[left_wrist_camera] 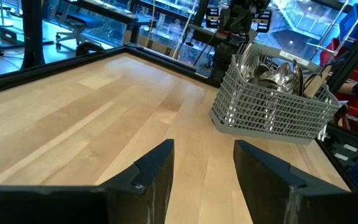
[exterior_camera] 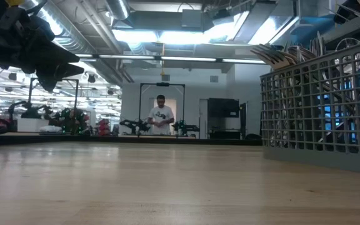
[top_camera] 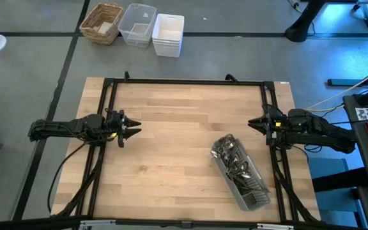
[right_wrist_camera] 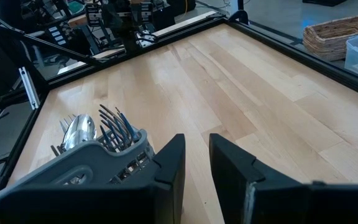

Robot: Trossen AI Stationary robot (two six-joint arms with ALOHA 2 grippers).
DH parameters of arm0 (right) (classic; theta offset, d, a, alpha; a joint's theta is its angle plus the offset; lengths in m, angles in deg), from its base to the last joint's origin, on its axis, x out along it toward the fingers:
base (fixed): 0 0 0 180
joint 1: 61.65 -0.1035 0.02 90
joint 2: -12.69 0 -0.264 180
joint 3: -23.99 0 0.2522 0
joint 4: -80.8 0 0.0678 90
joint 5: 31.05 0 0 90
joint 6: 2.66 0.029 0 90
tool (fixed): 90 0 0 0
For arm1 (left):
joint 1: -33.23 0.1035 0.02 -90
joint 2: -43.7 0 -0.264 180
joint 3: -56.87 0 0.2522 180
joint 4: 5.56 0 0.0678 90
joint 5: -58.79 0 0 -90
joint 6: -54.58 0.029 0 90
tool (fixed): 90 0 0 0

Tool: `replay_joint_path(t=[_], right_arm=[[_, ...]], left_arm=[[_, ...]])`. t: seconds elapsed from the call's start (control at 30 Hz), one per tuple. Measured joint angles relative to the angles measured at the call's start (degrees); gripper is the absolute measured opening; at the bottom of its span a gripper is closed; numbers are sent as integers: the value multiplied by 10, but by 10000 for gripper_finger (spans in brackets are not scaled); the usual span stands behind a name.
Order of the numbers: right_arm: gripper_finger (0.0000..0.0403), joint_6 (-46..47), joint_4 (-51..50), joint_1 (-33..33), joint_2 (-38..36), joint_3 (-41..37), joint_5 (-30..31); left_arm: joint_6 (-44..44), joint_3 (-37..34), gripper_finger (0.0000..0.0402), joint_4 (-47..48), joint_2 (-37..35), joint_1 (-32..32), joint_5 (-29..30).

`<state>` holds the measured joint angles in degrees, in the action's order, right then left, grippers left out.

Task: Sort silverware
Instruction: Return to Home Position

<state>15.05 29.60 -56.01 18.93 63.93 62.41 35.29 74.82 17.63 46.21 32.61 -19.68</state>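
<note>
Left end effector [left_wrist_camera: 204, 152] nearest lens: fingers apart, nothing between them, hovering over left side of counter [top_camera: 171, 115]. Silverware [top_camera: 232, 154] stands bunched in grey caddy [top_camera: 255, 195], well apart from left end effector, across counter toward right arm. Caddy's long axis diagonal, from near right end effector [top_camera: 253, 123] away toward counter's front edge. Right end effector nearer by far, fingers parted narrowly, empty. No loose piece seen. Judge sorting done, both arms parked.

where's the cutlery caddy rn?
High view: the grey caddy lies in the picture's lower right, silverware inside, on the table just below the right gripper.
</note>
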Motion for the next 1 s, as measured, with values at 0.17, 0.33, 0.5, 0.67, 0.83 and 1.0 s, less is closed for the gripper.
replay_joint_path(t=[0.17, 0.33, 0.5, 0.67, 0.83, 1.0], right_arm=[[76, 0, 0, 0, 0, 0, 0], [76, 0, 0, 0, 0, 0, 0], [76, 0, 0, 0, 0, 0, 0], [76, 0, 0, 0, 0, 0, 0], [76, 0, 0, 0, 0, 0, 0], [76, 0, 0, 0, 0, 0, 0]], left_arm=[[4, 0, 159, 0, 0, 0, 0], [-1, 0, 159, 0, 0, 0, 0], [5, 0, 159, 0, 0, 0, 0], [-1, 0, 159, 0, 0, 0, 0], [5, 0, 159, 0, 0, 0, 0], [-1, 0, 159, 0, 0, 0, 0]])
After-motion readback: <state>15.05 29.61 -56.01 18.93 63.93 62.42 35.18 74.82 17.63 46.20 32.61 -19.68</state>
